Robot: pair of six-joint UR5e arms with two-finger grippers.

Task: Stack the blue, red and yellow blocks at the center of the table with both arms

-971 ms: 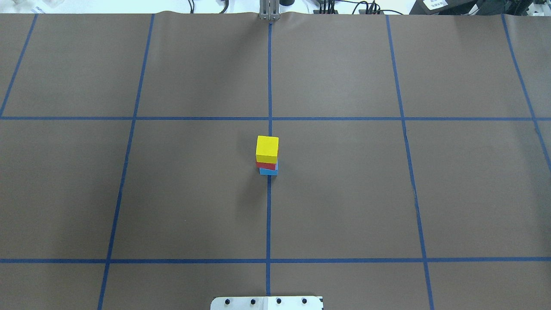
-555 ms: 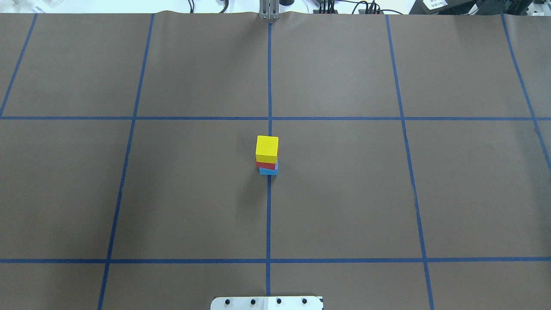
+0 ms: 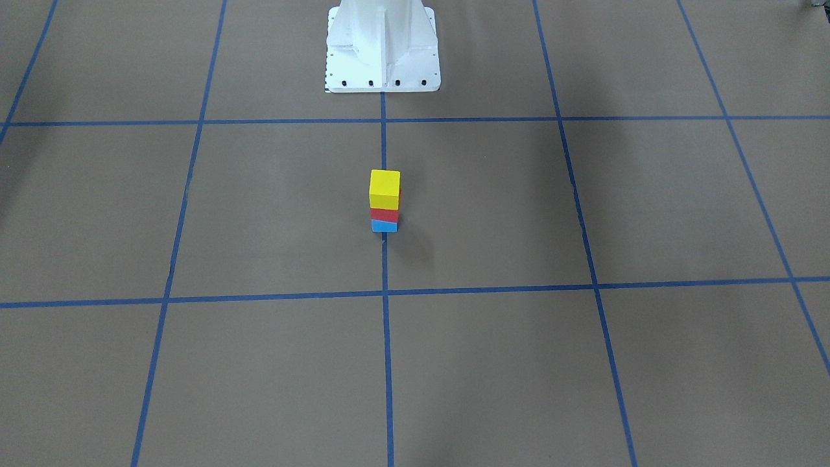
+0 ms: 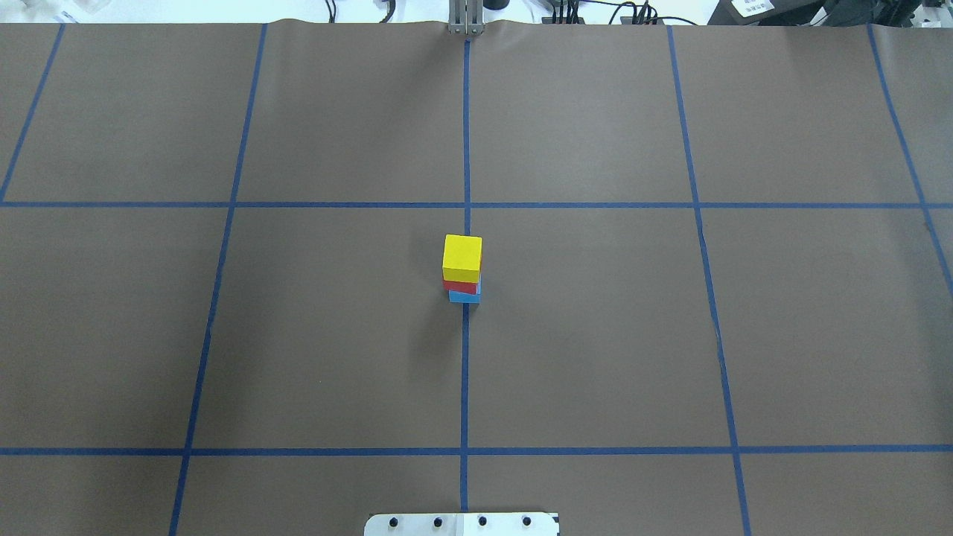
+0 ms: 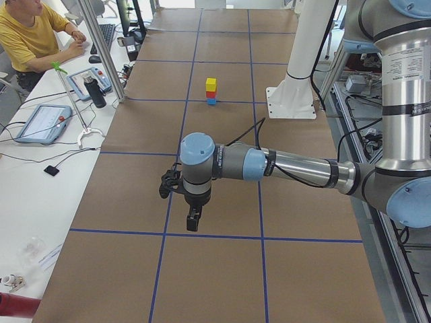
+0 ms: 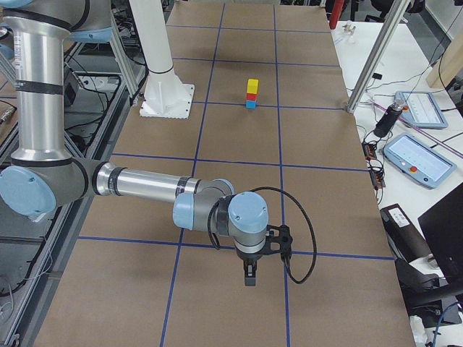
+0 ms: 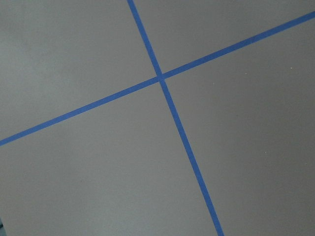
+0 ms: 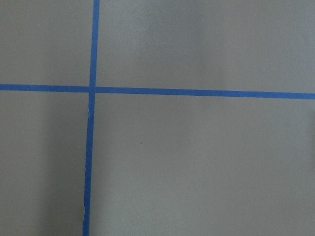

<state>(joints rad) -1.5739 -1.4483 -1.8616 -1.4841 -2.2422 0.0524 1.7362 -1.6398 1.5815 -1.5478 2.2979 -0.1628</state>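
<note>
The blue block is sitting at the bottom of the tower, on the central tape line in the middle of the overhead frame. The red block is lying on it and the yellow block is topping both. I am judging the stacking as done: all three colours are resting one upon another at the centre of the table, and nothing is touching them.

That is why I am holding both arms well apart from the tower, out toward the table's ends, where no link can brush it. My left claw is hanging point-down in the lower middle of the left side view. My right claw is doing the same low in the right side view. Neither seems to be carrying anything, but I cannot tell whether the fingers are spread or closed, since only those side views are showing them.

The tower's long axis is running straight up from the table. The block faces are lying roughly square to the tape grid, though the red block is looking slightly twisted against the blue one.
</note>
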